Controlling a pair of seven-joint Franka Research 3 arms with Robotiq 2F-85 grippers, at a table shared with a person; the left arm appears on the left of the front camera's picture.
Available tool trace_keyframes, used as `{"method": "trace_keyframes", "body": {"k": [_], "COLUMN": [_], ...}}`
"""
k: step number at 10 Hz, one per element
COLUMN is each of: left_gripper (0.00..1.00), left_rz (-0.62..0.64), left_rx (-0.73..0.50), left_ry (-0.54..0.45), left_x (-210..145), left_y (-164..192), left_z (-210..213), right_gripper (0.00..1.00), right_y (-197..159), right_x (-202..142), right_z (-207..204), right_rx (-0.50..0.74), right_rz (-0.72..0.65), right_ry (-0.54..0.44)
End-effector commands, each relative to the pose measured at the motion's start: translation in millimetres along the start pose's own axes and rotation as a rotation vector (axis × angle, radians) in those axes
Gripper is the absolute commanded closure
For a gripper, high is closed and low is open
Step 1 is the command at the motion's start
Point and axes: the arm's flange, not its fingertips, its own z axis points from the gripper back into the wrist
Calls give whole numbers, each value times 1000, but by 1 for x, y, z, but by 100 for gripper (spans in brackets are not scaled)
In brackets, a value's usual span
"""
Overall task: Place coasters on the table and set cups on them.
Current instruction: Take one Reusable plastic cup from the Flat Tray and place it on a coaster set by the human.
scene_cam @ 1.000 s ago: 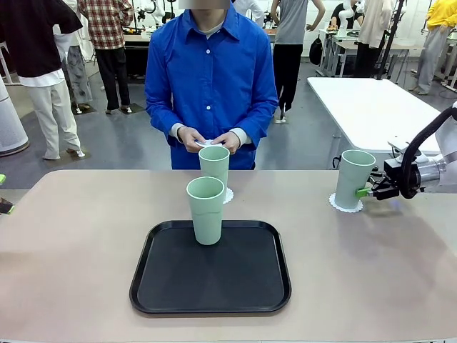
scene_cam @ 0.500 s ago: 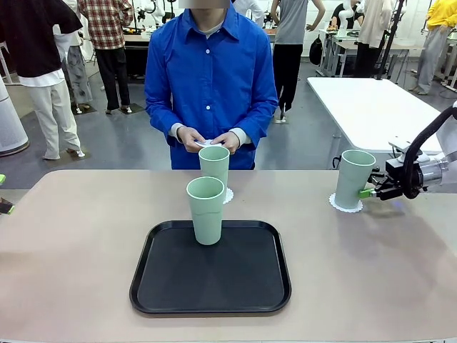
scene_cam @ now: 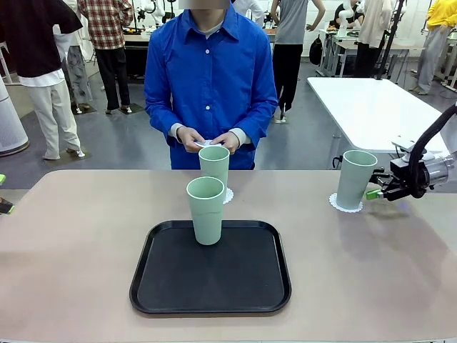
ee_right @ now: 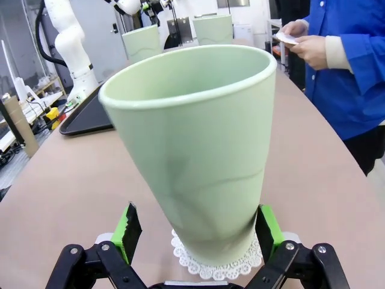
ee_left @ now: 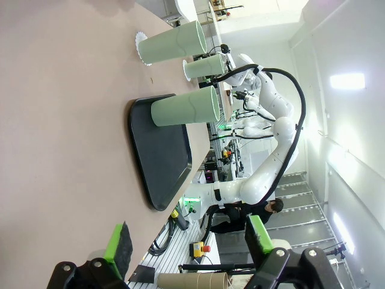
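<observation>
Three pale green cups stand on the tan table (scene_cam: 71, 250). The right cup (scene_cam: 355, 179) (ee_right: 198, 144) sits on a lacy coaster (scene_cam: 346, 204) (ee_right: 216, 265). My right gripper (scene_cam: 375, 191) (ee_right: 198, 232) is open just right of it, pads (ee_right: 128, 232) flanking the base without touching. A middle cup (scene_cam: 214, 166) (ee_left: 174, 43) rests on a second coaster (scene_cam: 227, 195). The near cup (scene_cam: 206, 209) (ee_left: 183, 108) stands on the black tray (scene_cam: 211, 268). The person holds a third coaster (scene_cam: 207, 141) in both hands. My left gripper (scene_cam: 3, 193) (ee_left: 189, 241) hangs open at the table's far left edge.
The person in a blue shirt stands at the far edge, behind the middle cup. A white rectangular table (scene_cam: 371, 107) lies beyond the right side. Bare tabletop spreads on both sides of the tray.
My right gripper has drawn back to the right, away from the right cup, which stays upright on its coaster. Nothing else has moved.
</observation>
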Motion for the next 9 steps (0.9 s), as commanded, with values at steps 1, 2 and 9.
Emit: {"method": "trace_keyframes", "body": {"k": [1,2,9], "left_gripper": [0,0,0], "left_rz": [3,3,3], "left_rx": [3,3,3], "left_ry": [-3,-3,-3], "left_x": [0,0,0], "left_y": [-2,-2,-2], "left_z": [1,1,1], "right_gripper": [0,0,0], "right_y": [-3,-2,73], "right_x": [4,4,84], "right_z": [15,24,68], "right_rx": [-2,-31,-543], "right_rz": [-18,-15,-378], "right_ry": [16,22,302]}}
